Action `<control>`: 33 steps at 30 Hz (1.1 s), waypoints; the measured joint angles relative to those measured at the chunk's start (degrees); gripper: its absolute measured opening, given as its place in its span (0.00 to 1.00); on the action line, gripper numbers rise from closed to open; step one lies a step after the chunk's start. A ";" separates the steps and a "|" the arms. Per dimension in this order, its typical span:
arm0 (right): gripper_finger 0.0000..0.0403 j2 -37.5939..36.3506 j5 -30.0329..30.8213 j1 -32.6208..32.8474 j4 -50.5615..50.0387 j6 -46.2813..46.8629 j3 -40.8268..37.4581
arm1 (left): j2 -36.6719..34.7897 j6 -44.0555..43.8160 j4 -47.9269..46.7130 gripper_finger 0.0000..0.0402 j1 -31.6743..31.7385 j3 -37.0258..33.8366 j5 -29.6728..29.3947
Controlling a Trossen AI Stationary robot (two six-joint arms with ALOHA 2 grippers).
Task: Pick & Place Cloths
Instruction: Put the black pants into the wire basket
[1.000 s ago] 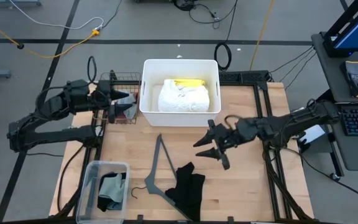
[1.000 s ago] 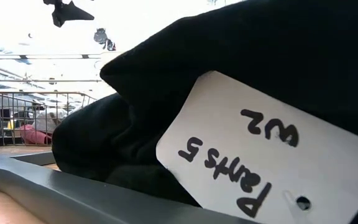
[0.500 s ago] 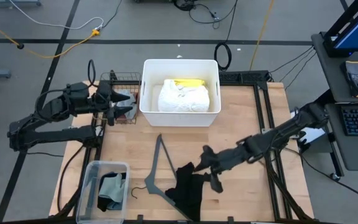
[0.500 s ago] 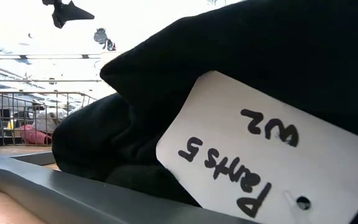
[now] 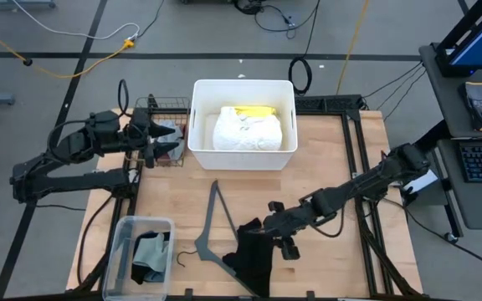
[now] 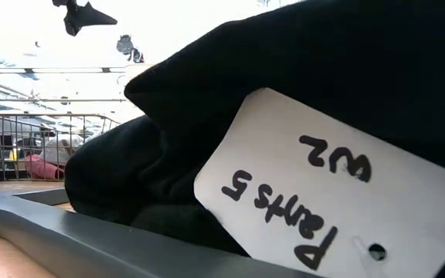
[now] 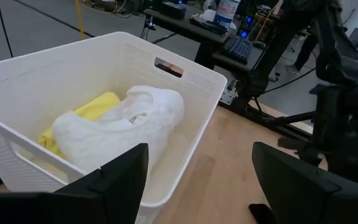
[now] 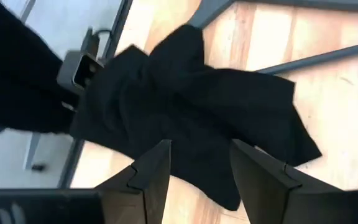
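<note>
A black cloth [image 5: 253, 257] lies crumpled on the wooden table near its front edge, partly over the arm of a grey hanger [image 5: 212, 219]. My right gripper [image 5: 263, 232] hangs open just above the cloth's far edge, tipped down at it. In the right wrist view its two fingers [image 8: 199, 182] stand apart with the black cloth [image 8: 191, 106] beyond them. A white cloth [image 5: 243, 131] and a yellow cloth [image 5: 253, 109] lie in the white bin [image 5: 197, 125]. My left gripper [image 5: 172, 142] waits open beside the bin's left wall, facing the white cloth [image 7: 135, 118].
A clear box [image 5: 124, 242] at the near left corner holds a pale green cloth and a dark one. A wire basket [image 5: 161, 104] stands behind my left gripper. In the low view the black cloth [image 6: 323, 62] and its paper tag [image 6: 315, 185] block most of the table.
My right gripper has come down and toward the table's near left, from the middle of the table to just over the black cloth, tipping its fingers downward on the way. Its fingers have stayed apart. The cloth has not moved.
</note>
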 joint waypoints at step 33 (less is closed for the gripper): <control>0.43 14.10 -3.95 -4.12 0.78 -22.40 0.00 | 0.09 -2.82 -0.23 0.73 0.00 0.00 -0.98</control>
